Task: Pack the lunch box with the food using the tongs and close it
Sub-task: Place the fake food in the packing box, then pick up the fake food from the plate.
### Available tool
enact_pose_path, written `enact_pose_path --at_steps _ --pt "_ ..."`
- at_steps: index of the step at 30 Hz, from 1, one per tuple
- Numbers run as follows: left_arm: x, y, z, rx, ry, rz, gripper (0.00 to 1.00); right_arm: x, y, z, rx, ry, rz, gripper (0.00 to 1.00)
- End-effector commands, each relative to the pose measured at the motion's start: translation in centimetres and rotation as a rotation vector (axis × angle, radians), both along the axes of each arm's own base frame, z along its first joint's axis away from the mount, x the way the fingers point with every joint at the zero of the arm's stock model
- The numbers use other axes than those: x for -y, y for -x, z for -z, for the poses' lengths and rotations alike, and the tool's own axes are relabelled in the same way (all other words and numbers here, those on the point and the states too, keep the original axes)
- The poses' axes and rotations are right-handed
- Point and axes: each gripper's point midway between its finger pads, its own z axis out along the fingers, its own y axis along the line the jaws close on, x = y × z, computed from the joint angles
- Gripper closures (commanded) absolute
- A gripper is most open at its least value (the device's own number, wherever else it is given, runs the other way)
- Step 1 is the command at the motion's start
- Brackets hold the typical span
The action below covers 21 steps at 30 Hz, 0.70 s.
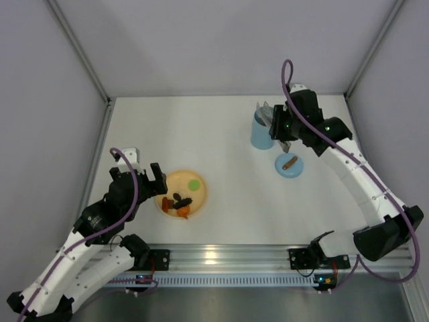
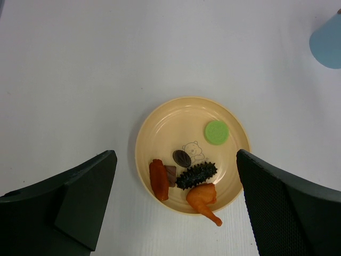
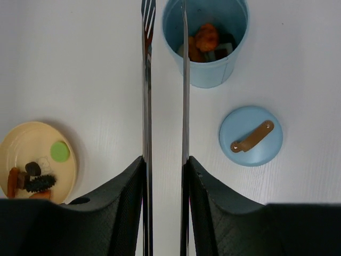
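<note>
Nearest, the left gripper hangs spread wide over the plate, where six food pieces lie. Farther out, the lid rests beside the box, already part filled. The right gripper clamps the tongs, whose arms stand slightly apart, tips empty at the rim. For the next pick, straddle one piece and squeeze gently.

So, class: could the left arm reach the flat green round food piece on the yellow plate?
Probably yes: its open fingers hover near the yellow plate, and the green round piece lies uncovered.
</note>
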Motion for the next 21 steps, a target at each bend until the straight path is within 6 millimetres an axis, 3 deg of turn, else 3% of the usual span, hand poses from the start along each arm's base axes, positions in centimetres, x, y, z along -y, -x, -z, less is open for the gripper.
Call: enact_pose_path --at_steps 1,7,9,14,21 --pt "0.0 -0.2 -0.2 0.011 0.004 -0.005 0.01 -2.5 2.9 -2.7 0.070 -0.048 -0.101 0.65" --pt "0.0 -0.2 -0.2 0.010 0.003 -0.007 0.01 -9.3 8.2 -1.6 0.060 -0.089 -0.279 0.65" --pt "0.0 -0.2 -0.3 0.013 0.005 -0.009 0.01 -11.9 10.6 -0.2 0.035 -0.093 -0.358 0.65" --pt "0.0 -0.2 -0.3 0.011 0.005 -0.007 0.01 -16.3 15.2 3.3 -0.025 -0.070 -0.497 0.64" --pt "0.0 -0.2 -0.4 0.015 0.007 -0.007 0.01 -19.7 19.2 7.1 -0.096 -0.028 -0.619 0.62"
